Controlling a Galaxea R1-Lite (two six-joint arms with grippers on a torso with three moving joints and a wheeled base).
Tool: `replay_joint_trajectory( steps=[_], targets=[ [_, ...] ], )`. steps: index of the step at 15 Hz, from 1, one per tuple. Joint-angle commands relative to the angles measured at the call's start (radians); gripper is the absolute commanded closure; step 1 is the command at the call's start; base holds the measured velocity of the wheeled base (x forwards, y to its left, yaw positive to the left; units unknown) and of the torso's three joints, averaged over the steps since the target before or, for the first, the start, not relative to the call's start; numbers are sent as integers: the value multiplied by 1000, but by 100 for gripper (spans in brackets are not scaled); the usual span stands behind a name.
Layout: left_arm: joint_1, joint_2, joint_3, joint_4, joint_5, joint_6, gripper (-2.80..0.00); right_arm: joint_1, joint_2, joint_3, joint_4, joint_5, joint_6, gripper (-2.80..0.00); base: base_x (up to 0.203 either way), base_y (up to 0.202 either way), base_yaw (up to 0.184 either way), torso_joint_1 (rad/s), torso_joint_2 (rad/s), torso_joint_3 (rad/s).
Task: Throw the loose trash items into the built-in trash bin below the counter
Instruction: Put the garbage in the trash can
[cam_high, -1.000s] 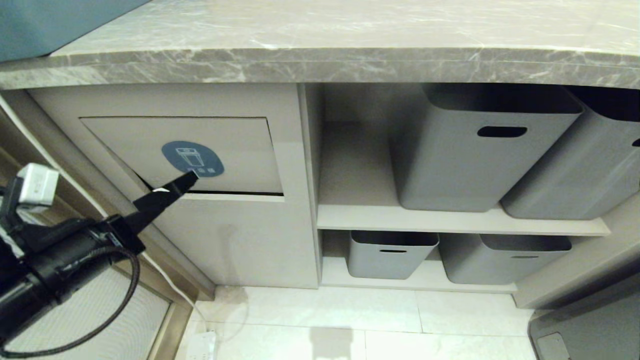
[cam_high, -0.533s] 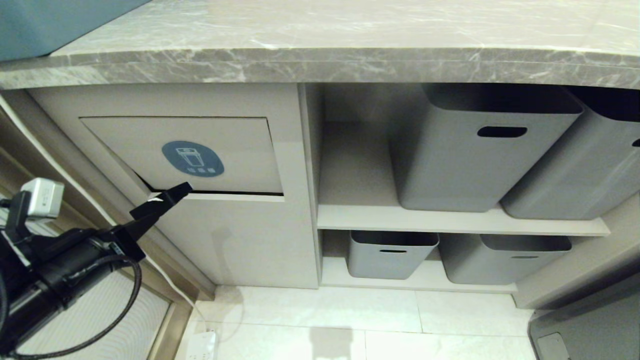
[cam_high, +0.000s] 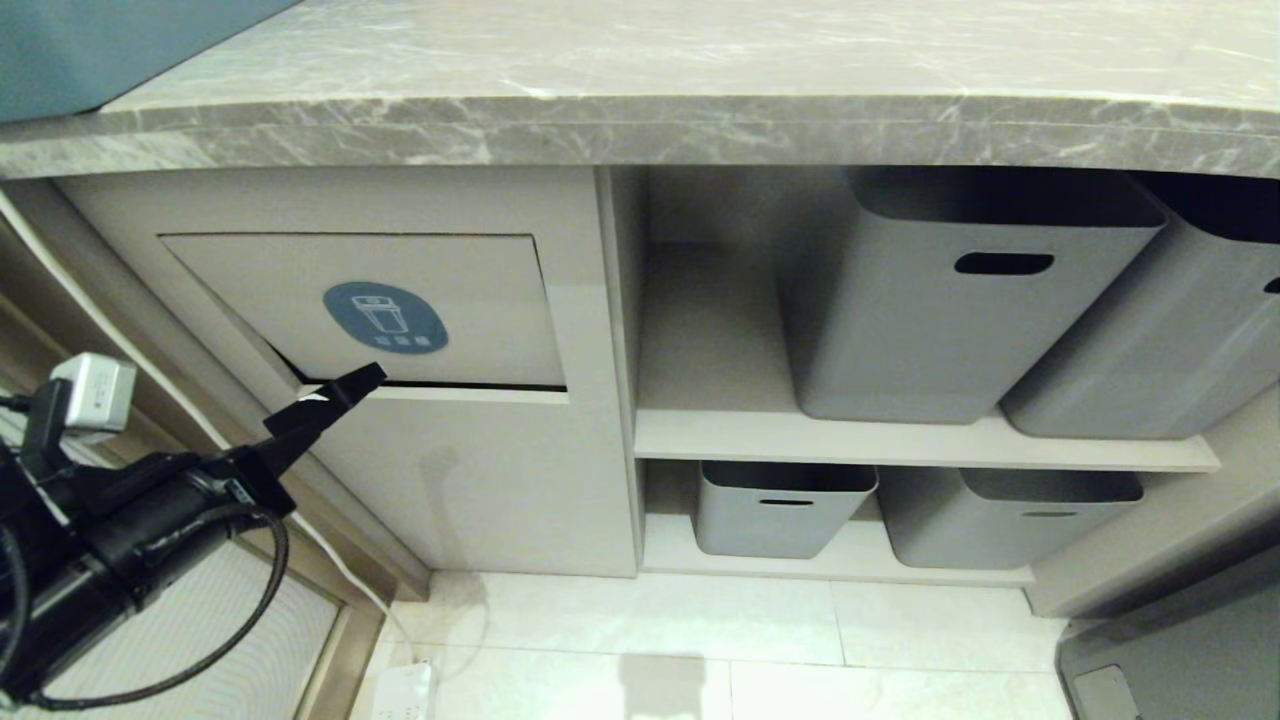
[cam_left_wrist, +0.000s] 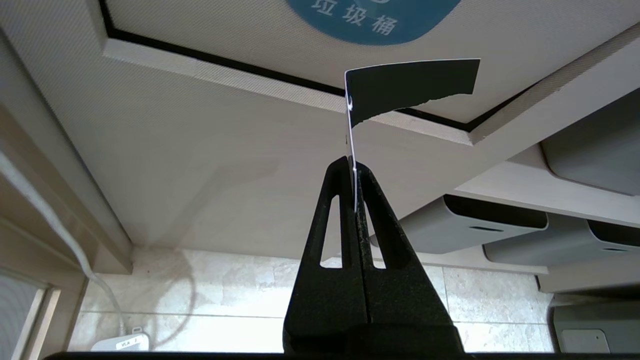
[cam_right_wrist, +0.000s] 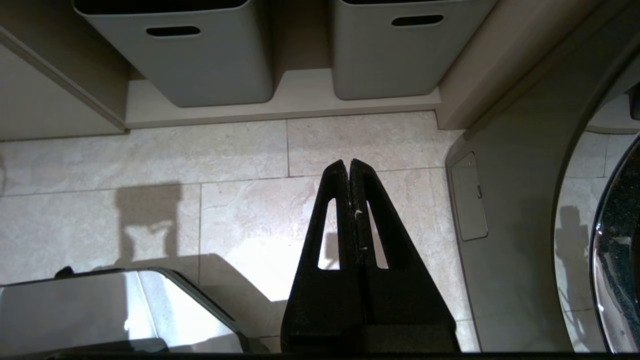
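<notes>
My left gripper (cam_high: 322, 404) is shut on a small black wrapper-like scrap (cam_high: 360, 380), one of the loose trash items. In the left wrist view the scrap (cam_left_wrist: 410, 87) sticks out past the fingertips (cam_left_wrist: 350, 167) like a little flag. It is level with the dark gap along the lower edge of the built-in trash bin's flap (cam_high: 300, 290), just below the blue sticker (cam_high: 385, 317). The grey marble counter (cam_high: 640, 140) runs above. The tan-brown scrap is out of view. My right gripper (cam_right_wrist: 348, 162) is shut and empty, pointing down at the floor tiles.
Right of the bin, open shelves hold grey tubs: two large ones (cam_high: 950, 320) (cam_high: 1150, 340) above, two small ones (cam_high: 785, 505) (cam_high: 1010, 515) below. A white power strip (cam_high: 405, 690) and its cable lie on the floor under my left arm.
My left gripper has dropped with the black scrap from the blue sticker to the flap's lower edge, then held there. The right gripper's state is unchanged.
</notes>
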Motion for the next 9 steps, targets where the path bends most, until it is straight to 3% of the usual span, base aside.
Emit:
replay_joint_trajectory(
  steps=[1, 5, 9],
  targets=[
    [0, 8, -9, -6, -1, -1, 0, 27, 14, 0, -1, 0, 0, 0, 0, 0, 0, 0, 0, 0],
    [21, 10, -15, -6, -2, -2, 0, 57, 26, 1, -1, 0, -1, 0, 0, 0, 0, 0, 0, 0],
    [26, 26, -31, -10, -2, -1, 0, 74, -268, 1, 1, -1, 5, 0, 0, 0, 0, 0, 0, 0]
  ],
)
